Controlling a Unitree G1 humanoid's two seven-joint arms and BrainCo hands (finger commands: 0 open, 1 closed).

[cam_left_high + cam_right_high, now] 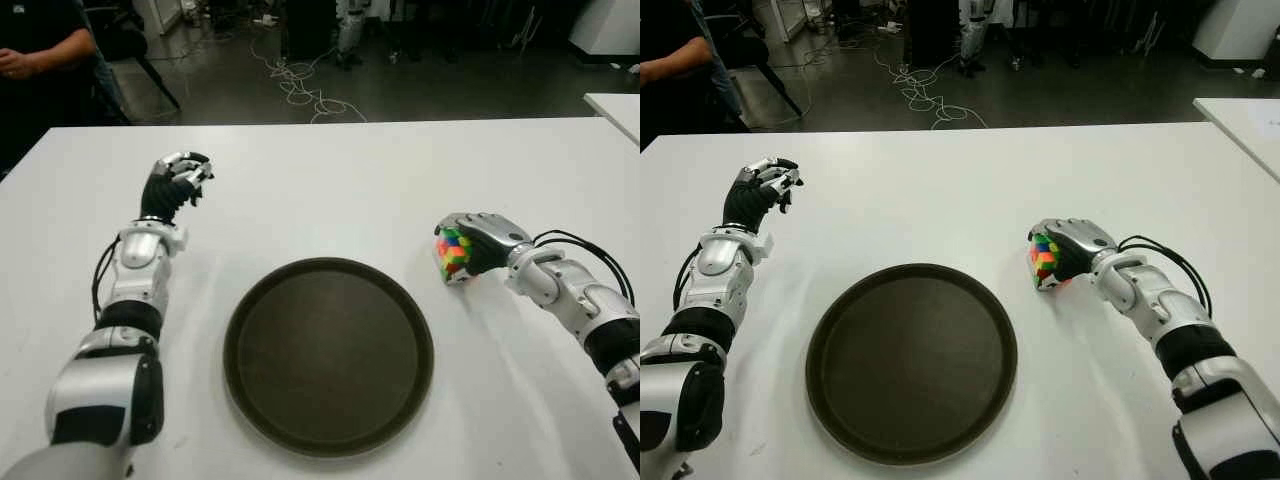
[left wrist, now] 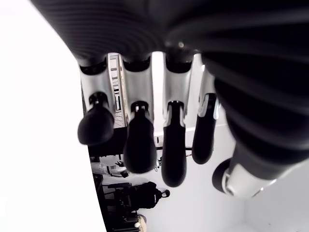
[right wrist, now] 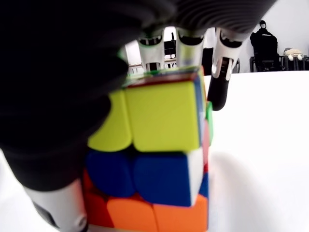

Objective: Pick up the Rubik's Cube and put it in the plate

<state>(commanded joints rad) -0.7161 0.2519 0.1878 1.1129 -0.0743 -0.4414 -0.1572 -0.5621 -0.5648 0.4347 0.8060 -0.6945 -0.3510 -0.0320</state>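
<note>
The Rubik's Cube [image 1: 454,253] stands on the white table [image 1: 330,190], just right of the round dark plate [image 1: 330,360]. My right hand [image 1: 482,240] is shut on it from above and from the right. In the right wrist view the fingers [image 3: 186,46] reach over the cube's [image 3: 159,159] top and the thumb presses its side. The cube's underside seems to touch the table. The plate holds nothing. My left hand [image 1: 178,182] is idle at the far left of the table, left of the plate, its fingers [image 2: 140,145] relaxed and holding nothing.
A person's arm [image 1: 40,50] shows at the far left behind the table. Cables [image 1: 300,90] lie on the dark floor beyond the far edge. The corner of a second white table [image 1: 615,105] stands at the far right.
</note>
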